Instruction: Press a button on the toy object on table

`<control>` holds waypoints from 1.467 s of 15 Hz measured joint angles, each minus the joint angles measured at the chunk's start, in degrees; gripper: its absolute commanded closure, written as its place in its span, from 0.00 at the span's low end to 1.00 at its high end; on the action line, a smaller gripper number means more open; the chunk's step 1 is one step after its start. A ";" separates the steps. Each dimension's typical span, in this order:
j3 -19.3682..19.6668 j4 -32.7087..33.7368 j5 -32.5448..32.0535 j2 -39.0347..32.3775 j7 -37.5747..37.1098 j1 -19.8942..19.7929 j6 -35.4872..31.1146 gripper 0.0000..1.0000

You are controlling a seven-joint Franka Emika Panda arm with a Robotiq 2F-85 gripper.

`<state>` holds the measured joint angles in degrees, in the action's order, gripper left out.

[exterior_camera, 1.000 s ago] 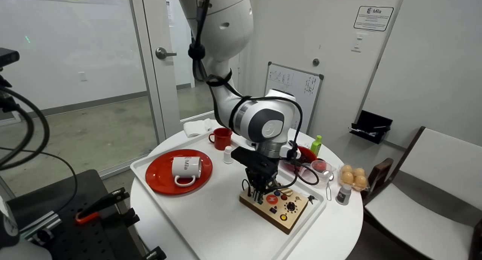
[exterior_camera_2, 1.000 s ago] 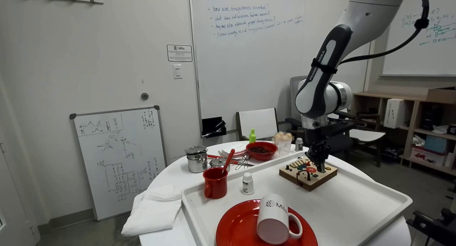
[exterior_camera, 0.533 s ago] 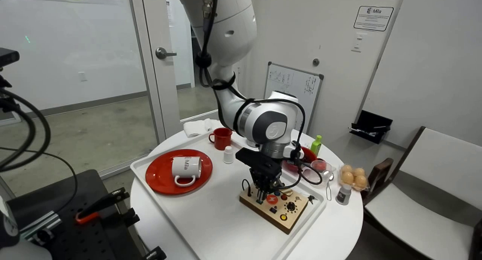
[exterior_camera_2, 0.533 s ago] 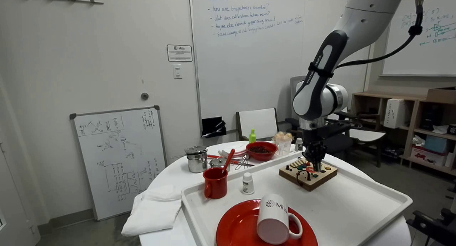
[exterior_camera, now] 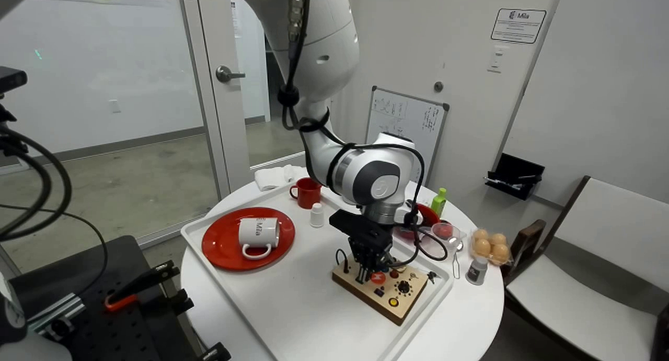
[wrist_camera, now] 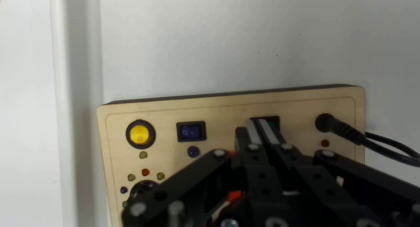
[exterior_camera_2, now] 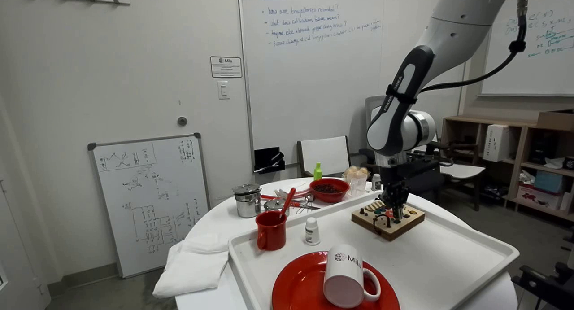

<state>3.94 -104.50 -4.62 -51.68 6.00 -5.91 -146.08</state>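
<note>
The toy object is a light-wood board that lies on the white tray, seen in both exterior views [exterior_camera: 389, 290] [exterior_camera_2: 403, 224] and in the wrist view [wrist_camera: 223, 112]. It carries a yellow round button [wrist_camera: 139, 135], a blue rocker switch [wrist_camera: 191, 132], a dark-framed green switch [wrist_camera: 272, 124] and a plugged black cable [wrist_camera: 344, 130]. My gripper [wrist_camera: 261, 122] is shut and empty, its fingers side by side with a thin gap. Its fingertips are over the green switch and hide part of it. I cannot tell whether they touch it. The gripper also shows in both exterior views [exterior_camera: 361, 280] [exterior_camera_2: 397, 217].
The tray [exterior_camera: 292, 303] stands on the round white table [exterior_camera: 470, 319]. A red plate [exterior_camera: 222, 246] with a white mug [exterior_camera: 258, 232], a red mug [exterior_camera: 308, 193] and a white shaker [exterior_camera: 316, 216] share the tray. A red bowl [exterior_camera_2: 329, 191] and eggs [exterior_camera: 491, 244] stand behind.
My gripper has shifted a little sideways over the board and then lowered, so its fingertips now sit at the green switch. The board and the other things have not moved.
</note>
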 measured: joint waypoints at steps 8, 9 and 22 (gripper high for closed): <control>0.02 0.62 0.01 -0.44 -0.31 -0.01 0.05 0.93; 0.03 0.62 0.01 -0.44 -0.39 -0.01 0.05 0.93; 0.14 2.18 -0.07 -1.57 -0.57 0.48 1.75 0.94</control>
<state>4.08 -102.32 -4.69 -53.25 5.43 -5.43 -144.33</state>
